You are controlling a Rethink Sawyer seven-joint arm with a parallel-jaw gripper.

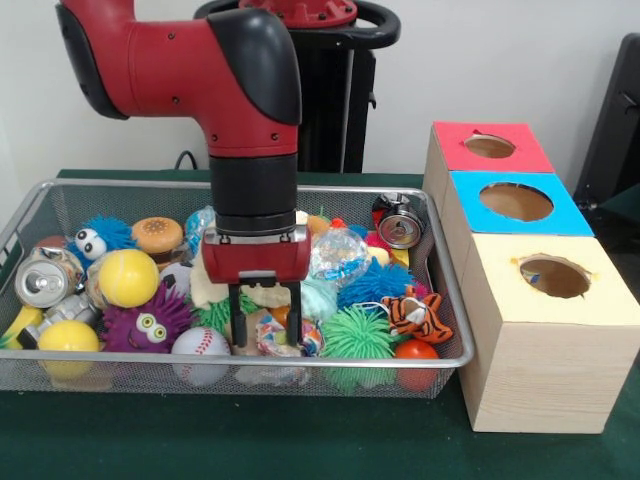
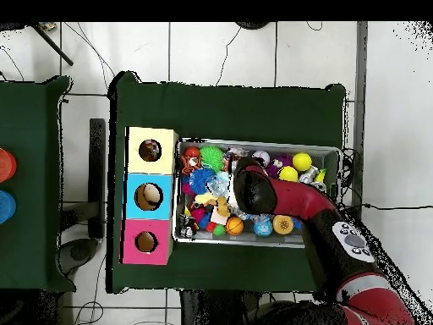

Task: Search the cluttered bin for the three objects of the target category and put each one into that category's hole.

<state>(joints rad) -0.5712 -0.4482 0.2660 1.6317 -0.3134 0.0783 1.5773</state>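
The wire mesh bin [image 1: 240,185] is packed with toys; it also shows in the overhead view [image 2: 326,151]. My gripper [image 1: 266,345] reaches down into the bin's front middle. It is open, with one finger [image 1: 236,320] on each side of a colourful crinkly plastic wrapper [image 1: 274,335]. A plain cream cloth [image 1: 262,296] lies just behind that wrapper. In the overhead view the arm [image 2: 271,196] covers the gripper.
Three boxes with round holes stand beside the bin: red [image 1: 490,146], blue [image 1: 516,201], cream [image 1: 555,276]. Around the gripper lie a baseball [image 1: 200,342], a green spiky ball [image 1: 357,333], a tiger toy [image 1: 418,315], a clear crinkly ball [image 1: 340,252] and a soda can [image 1: 45,278].
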